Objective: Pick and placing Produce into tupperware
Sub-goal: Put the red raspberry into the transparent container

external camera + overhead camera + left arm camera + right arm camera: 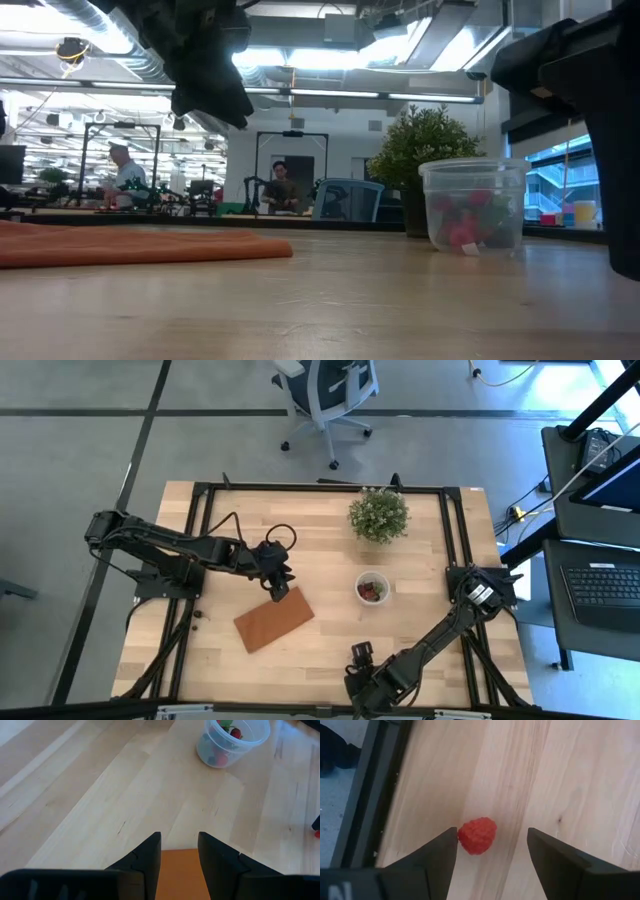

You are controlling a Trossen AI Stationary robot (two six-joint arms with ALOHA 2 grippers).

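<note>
**Right fingers straddling a raspberry at the bench's near edge**

I have the right gripper (492, 845) low over the near edge of the bench (320, 650), fingers apart with a red raspberry (477, 835) lying between them, nearer one finger than the other; I judge that offset needs correcting before I close, or the berry may roll toward the dark frame rail beside it. The tupperware (372, 588) stands well apart, near the potted plant (378, 514), already holding several red pieces, so the carry is a fair reach. I keep the left gripper (179, 851) waiting above the brown board (273, 620), fingers slightly apart and empty, facing the tupperware; parked there it stays out of the right arm's path. Two dark berries (198, 618) lie by the left frame rail.
</note>
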